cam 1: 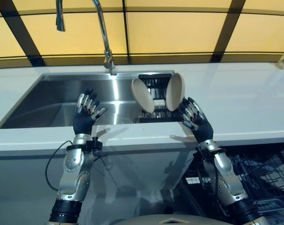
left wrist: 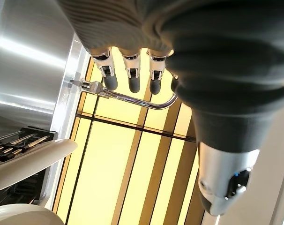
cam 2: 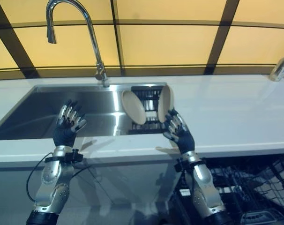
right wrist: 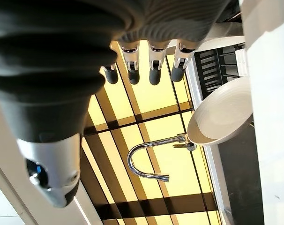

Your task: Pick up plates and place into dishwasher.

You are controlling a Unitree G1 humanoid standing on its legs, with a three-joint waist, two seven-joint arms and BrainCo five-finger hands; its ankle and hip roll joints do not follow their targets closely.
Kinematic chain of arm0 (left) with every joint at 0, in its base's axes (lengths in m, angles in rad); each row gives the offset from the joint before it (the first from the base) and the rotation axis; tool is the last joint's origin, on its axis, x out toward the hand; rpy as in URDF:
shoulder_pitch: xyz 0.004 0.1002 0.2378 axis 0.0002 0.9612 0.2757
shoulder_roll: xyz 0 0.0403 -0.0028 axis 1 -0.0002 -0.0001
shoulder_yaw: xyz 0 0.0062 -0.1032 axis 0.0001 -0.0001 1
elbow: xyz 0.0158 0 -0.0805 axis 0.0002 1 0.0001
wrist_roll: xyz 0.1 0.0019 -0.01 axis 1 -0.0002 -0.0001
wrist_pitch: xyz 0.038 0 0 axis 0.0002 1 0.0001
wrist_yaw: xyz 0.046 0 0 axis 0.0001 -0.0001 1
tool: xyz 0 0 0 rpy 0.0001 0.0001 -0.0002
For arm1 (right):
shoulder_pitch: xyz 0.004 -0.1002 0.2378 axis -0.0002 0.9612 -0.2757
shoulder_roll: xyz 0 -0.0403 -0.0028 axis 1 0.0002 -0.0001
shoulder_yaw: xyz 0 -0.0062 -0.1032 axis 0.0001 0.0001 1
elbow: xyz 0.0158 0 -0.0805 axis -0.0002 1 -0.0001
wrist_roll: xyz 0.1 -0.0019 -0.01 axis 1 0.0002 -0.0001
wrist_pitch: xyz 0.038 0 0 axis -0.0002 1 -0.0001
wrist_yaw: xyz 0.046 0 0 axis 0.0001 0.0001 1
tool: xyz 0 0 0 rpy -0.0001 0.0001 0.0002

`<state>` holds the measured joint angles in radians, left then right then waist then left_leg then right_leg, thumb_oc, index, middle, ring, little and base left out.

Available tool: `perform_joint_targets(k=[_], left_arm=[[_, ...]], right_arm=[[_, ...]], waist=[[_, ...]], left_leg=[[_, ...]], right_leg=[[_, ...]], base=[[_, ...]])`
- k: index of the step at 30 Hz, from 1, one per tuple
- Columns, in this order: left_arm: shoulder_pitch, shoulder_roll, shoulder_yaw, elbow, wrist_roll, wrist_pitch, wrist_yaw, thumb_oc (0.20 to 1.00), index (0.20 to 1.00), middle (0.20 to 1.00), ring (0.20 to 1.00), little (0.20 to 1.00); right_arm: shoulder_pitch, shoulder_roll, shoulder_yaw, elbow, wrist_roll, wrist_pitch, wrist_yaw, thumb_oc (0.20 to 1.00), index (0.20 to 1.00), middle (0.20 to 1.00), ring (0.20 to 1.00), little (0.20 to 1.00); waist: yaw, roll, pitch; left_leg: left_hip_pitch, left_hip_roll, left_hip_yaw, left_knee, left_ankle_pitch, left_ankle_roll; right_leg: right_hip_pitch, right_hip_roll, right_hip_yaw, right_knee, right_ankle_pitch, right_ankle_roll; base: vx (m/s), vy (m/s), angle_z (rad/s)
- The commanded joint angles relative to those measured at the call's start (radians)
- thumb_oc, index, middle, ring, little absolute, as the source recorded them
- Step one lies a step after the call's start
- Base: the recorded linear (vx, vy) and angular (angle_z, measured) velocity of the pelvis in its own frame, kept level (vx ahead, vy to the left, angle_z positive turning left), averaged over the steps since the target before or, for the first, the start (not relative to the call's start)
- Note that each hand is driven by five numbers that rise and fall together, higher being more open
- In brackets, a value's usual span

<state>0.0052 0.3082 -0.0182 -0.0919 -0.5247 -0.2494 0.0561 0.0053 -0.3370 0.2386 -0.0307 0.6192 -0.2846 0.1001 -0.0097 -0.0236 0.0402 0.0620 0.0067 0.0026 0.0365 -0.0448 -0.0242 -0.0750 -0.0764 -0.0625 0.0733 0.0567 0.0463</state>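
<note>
**Right hand nearest as two plates wait in sink rack**

Left eye view: two beige round plates stand on edge in a black slotted drying rack [cam 1: 156, 101] set in the right end of a brushed stainless-steel sink [cam 1: 53, 101], with a tall chrome gooseneck faucet [cam 1: 104, 37] rising behind the basin from a white countertop [cam 1: 245, 98]. The left plate [cam 1: 142, 95] leans toward the basin's open side; the right plate [cam 1: 175, 91] leans toward the counter, so the pair splay apart at their tops. Each plate's face is turned sideways along the sink, its thin rim pointing up and toward the robot.

The right hand [cam 1: 193, 117] hovers at the sink's front right corner, just below and beside the right plate, close to its lower rim, though contact cannot be confirmed. Its fingers [right wrist: 154, 72] hang loosely spread and hold nothing. The left hand [cam 1: 88, 110] is raised over the sink's front edge, well apart from the rack, fingers [left wrist: 132, 79] likewise relaxed and empty.

The right plate lies just up and slightly inward from the right hand, so that hand looks the likelier to take it, closing across the rim from the counter side. The dark wire dishwasher rack [cam 1: 268, 173] stands open below the counter, right of the sink, on that arm's side
</note>
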Motion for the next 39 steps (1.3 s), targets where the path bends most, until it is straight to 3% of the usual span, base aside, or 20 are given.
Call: perform_joint_targets(k=[1, 9, 23, 30, 39], left_arm=[[0.011, 0.036, 0.005, -0.045, 0.017, -0.045, -0.022, 1.0, 1.0, 1.0, 1.0, 1.0], [0.03, 0.041, 0.019, -0.046, 0.01, -0.076, -0.001, 1.0, 1.0, 1.0, 1.0, 1.0], [0.003, 0.043, 0.029, -0.045, -0.014, -0.044, -0.025, 1.0, 1.0, 1.0, 1.0, 1.0], [0.038, 0.028, 0.044, -0.057, -0.044, -0.078, -0.043, 1.0, 1.0, 1.0, 1.0, 1.0], [0.035, 0.04, 0.068, -0.072, -0.03, -0.074, -0.039, 1.0, 1.0, 1.0, 1.0, 1.0]], right_arm=[[-0.039, 0.018, -0.035, -0.068, 0.006, -0.026, 0.001, 1.0, 1.0, 1.0, 1.0, 1.0], [-0.029, 0.006, -0.023, -0.069, 0.016, -0.022, 0.005, 1.0, 1.0, 1.0, 1.0, 1.0], [-0.03, 0.01, -0.004, -0.065, 0.015, -0.004, 0.014, 1.0, 1.0, 1.0, 1.0, 1.0], [-0.016, 0.02, -0.024, -0.063, 0.029, -0.008, 0.006, 1.0, 1.0, 1.0, 1.0, 1.0], [-0.004, 0.018, -0.031, -0.057, 0.035, 0.012, 0.022, 1.0, 1.0, 1.0, 1.0, 1.0]], waist=[[0.01, -0.006, -0.013], [0.006, 0.001, -0.027], [-0.007, 0.011, -0.033], [-0.005, 0.008, -0.03], [-0.008, 0.005, -0.029]], left_leg=[[-0.047, 0.02, 0.016, -0.021, -0.011, 0.012], [-0.039, 0.03, 0.023, -0.029, -0.006, 0.001], [-0.037, 0.016, 0.029, 0.012, -0.033, 0.006], [-0.032, 0.014, 0.029, 0.016, -0.04, 0.008], [-0.031, 0.007, 0.03, 0.021, -0.043, 0.012]], right_leg=[[0.053, -0.035, -0.012, -0.004, -0.072, 0.076], [0.08, -0.03, -0.017, -0.033, -0.078, 0.064], [0.084, -0.038, 0.006, -0.02, -0.088, 0.068], [0.089, -0.036, 0.009, -0.015, -0.095, 0.064], [0.087, -0.039, 0.011, -0.015, -0.089, 0.067]], base=[[0.04, -0.029, 0.0], [0.05, -0.009, -0.04], [0.05, 0.015, -0.01], [0.0, 0.0, 0.0], [0.05, 0.014, 0.0]])
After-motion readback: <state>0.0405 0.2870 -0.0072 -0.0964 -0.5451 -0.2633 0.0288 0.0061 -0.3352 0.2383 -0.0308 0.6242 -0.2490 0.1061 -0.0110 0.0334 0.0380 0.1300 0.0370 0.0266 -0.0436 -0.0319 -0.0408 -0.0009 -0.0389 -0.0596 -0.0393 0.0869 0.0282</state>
